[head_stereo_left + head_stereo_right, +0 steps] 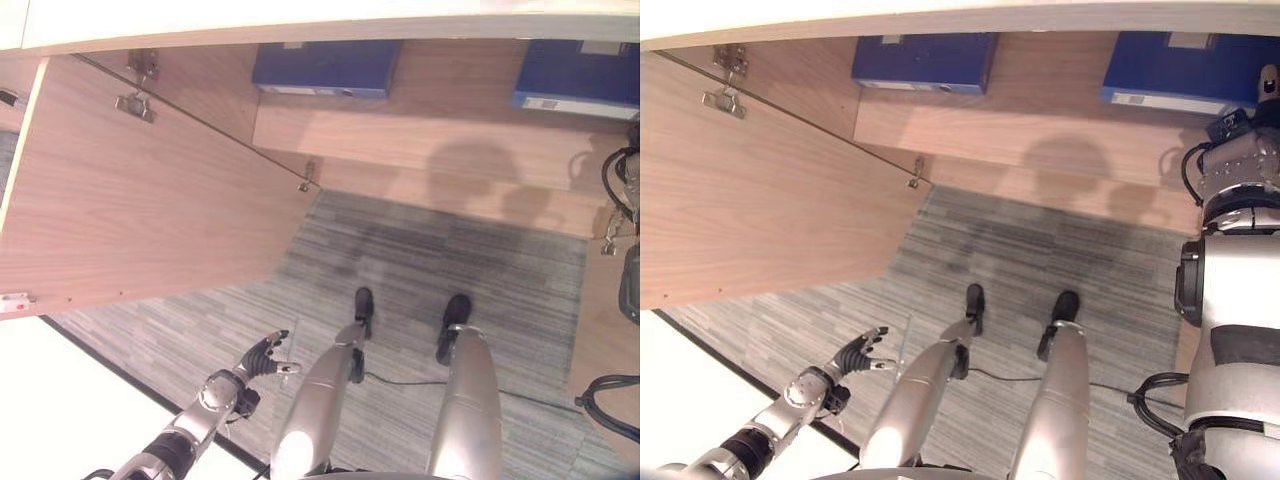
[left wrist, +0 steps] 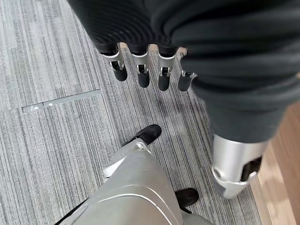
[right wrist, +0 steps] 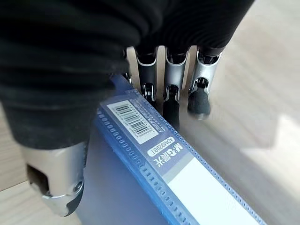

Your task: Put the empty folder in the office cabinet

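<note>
I read the scene from the head cameras, starting with the office cabinet (image 1: pixel 420 150), which spans the upper part of the frame. Its door (image 1: pixel 140 210) stands swung open at the left. The carpeted floor (image 1: pixel 440 270) fills the centre and lower frame.

Two blue folders stand on the cabinet shelf (image 1: pixel 440 90). One folder (image 1: pixel 325 68) is at upper centre. The second folder (image 1: pixel 578 78) is at upper right, and this is the one the right arm has reached.

In the right wrist view, the right robot hand (image 3: pixel 173 93) has its fingers draped over one face of that blue folder (image 3: pixel 154 168) and its thumb down the opposite face, but the hand is open, so I judge the folder not yet gripped. The folder appears to rest on the wooden shelf. My assessment: the pick-up is not yet complete; gripping and lifting of the folder remain.

The left robot hand (image 1: pixel 262 357) hangs at lower left above the floor, fingers relaxed and spread, holding nothing.

I see no obstruction on the shelf between the two folders. The open door stays well clear of the right arm.
</note>
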Motion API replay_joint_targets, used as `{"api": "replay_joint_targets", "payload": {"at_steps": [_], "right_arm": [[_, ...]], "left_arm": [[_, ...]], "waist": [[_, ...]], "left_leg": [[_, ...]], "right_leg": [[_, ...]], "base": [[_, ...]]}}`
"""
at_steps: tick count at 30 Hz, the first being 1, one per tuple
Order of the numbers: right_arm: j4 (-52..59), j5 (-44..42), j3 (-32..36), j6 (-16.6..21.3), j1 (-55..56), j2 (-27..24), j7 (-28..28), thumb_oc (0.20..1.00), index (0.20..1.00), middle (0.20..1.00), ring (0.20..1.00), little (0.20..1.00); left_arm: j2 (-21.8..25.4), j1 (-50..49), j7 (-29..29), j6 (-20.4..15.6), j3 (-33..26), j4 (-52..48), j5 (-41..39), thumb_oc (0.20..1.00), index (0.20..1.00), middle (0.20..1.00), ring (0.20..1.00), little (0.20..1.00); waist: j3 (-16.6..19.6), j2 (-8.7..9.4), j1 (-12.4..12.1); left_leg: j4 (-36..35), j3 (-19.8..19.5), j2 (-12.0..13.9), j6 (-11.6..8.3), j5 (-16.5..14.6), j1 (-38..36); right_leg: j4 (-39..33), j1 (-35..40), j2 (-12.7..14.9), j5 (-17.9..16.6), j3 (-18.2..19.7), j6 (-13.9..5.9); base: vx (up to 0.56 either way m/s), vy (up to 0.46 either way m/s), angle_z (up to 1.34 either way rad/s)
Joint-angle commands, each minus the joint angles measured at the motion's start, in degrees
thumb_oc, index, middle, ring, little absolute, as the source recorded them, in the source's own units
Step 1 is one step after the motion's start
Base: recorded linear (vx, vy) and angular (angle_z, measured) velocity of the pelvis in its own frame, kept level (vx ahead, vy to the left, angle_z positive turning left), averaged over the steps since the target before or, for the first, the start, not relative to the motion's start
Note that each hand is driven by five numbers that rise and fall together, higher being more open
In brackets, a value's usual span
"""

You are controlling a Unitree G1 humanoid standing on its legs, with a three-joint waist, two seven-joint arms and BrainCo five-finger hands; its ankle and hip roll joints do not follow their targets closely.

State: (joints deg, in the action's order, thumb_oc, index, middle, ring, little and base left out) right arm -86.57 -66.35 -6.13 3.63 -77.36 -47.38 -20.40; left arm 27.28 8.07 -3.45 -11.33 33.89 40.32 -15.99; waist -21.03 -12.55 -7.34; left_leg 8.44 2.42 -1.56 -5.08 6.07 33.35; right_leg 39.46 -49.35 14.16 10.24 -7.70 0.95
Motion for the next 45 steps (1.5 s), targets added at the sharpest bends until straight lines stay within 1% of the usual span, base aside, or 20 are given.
{"api": "replay_joint_targets", "payload": {"at_steps": [1,7,10,22,26,30,31,36,38,41,45], "right_arm": [[-2.41,-2.3,2.13,-0.57,4.19,-1.56,-0.1,1.0,1.0,1.0,1.0,1.0],[-1.79,-2.34,2.82,-0.41,5.6,-1.82,1.13,1.0,1.0,1.0,1.0,1.0],[-1.62,-1.51,1.82,-0.43,4.85,-2.32,1.36,1.0,1.0,1.0,1.0,1.0],[-1.77,0.13,0.3,-0.82,3.86,-2.86,2.03,1.0,1.0,1.0,1.0,1.0],[-1.17,2.44,-3.36,-1.75,0.05,-4.57,2.81,1.0,1.0,1.0,1.0,1.0],[-0.14,8.61,-10.62,-3.42,-6.47,-6.62,4.1,1.0,1.0,1.0,1.0,1.0],[0.32,11.28,-14.42,-3.96,-10.12,-7.65,4.75,1.0,1.0,1.0,1.0,1.0],[0.33,14.38,-19.55,-4.22,-15.28,-9.6,5.22,1.0,1.0,1.0,1.0,1.0],[0.28,14.73,-20.39,-4.27,-16.13,-10.29,5.3,1.0,1.0,1.0,1.0,1.0],[0.32,14.4,-19.95,-4.3,-15.69,-10.07,5.45,1.0,1.0,1.0,1.0,1.0],[-0.15,12.75,-16.94,-4.15,-12.61,-8.76,5.37,1.0,1.0,1.0,1.0,1.0]], "left_arm": [[1.92,-0.74,-0.56,-0.37,-1.21,1.16,-0.95,1.0,1.0,1.0,1.0,1.0],[2.36,-0.68,-1.24,-0.5,-1.46,1.39,-1.46,1.0,1.0,1.0,1.0,1.0],[2.04,-0.75,-1.22,-0.46,-1.27,1.94,-1.45,1.0,1.0,1.0,1.0,1.0],[1.55,-0.6,-1.47,-0.29,-1.42,2.66,-1.94,1.0,1.0,1.0,1.0,1.0],[2.15,-0.79,-1.6,-0.37,-1.59,2.58,-1.97,1.0,1.0,1.0,1.0,1.0],[2.8,-1.24,-1.84,-0.41,-1.93,2.69,-2.34,1.0,1.0,1.0,1.0,1.0],[3.2,-1.47,-1.91,-0.44,-1.65,2.59,-2.49,1.0,1.0,1.0,1.0,1.0],[3.19,-2.06,-2.57,-0.38,-0.77,1.85,-2.75,1.0,1.0,1.0,1.0,1.0],[3.32,-2.17,-2.85,-0.33,-0.6,1.26,-2.83,1.0,1.0,1.0,1.0,1.0],[3.49,-1.66,-3.08,-0.2,-0.42,0.92,-3.03,1.0,1.0,1.0,1.0,1.0],[3.23,-1.01,-2.81,-0.11,-0.49,1.04,-3.21,1.0,1.0,1.0,1.0,1.0]], "waist": [[-3.4,-1.38,-0.69],[-3.04,-1.34,-0.96],[-2.77,-1.35,-1.03],[-2.04,-1.76,-1.46],[-1.61,-1.89,-1.75],[-1.41,-1.55,-1.92],[-1.12,-1.24,-2.21],[-0.8,-1.32,-2.66],[-0.72,-1.5,-2.82],[-0.74,-1.5,-2.82],[-0.83,-1.46,-2.71]], "left_leg": [[1.51,-2.41,3.58,-2.5,-6.37,-3.28],[-0.47,-2.69,3.74,-2.54,-5.46,-4.63],[-1.69,-2.66,3.84,-2.44,-4.75,-5.41],[-4.16,-3.06,3.95,-2.25,-3.45,-6.91],[-4.81,-3.01,3.96,-2.27,-3.14,-7.27],[-4.59,-2.84,3.87,-2.22,-3.12,-7.12],[-4.56,-2.85,3.78,-2.2,-3.11,-7.04],[-4.73,-3.11,3.65,-2.13,-2.87,-7.03],[-4.81,-3.2,3.62,-2.09,-2.82,-7.17],[-4.79,-3.34,3.61,-2.08,-2.81,-7.34],[-4.79,-3.48,3.65,-2.08,-2.74,-7.41]], "right_leg": [[-1.81,6.96,-1.22,4.63,1.56,-6.68],[-4.09,8.55,-0.85,3.55,0.91,-7.29],[-5.42,9.53,-0.58,2.84,0.72,-7.52],[-8.03,11.67,-0.4,1.83,0.16,-8.01],[-8.24,11.76,-0.26,1.68,0.24,-8.08],[-8.07,11.55,-0.25,1.55,0.46,-8.02],[-8.26,11.58,-0.21,1.32,0.49,-8.01],[-8.64,11.79,0.03,0.98,0.33,-8.05],[-8.74,12.02,0.11,1.0,0.2,-8.11],[-8.94,12.39,0.03,0.97,0.1,-8.11],[-9.62,12.96,-0.23,0.73,0.02,-8.15]], "base": [[0.0,0.0,0.0],[0.0,0.007,0.02],[-0.01,0.044,0.04],[0.0,0.003,0.0],[0.0,0.0,0.0],[0.0,0.0,0.0],[0.0,0.0,0.0],[0.0,0.0,0.0],[0.0,0.0,0.0],[0.0,0.0,0.0],[0.0,0.0,0.0]]}}
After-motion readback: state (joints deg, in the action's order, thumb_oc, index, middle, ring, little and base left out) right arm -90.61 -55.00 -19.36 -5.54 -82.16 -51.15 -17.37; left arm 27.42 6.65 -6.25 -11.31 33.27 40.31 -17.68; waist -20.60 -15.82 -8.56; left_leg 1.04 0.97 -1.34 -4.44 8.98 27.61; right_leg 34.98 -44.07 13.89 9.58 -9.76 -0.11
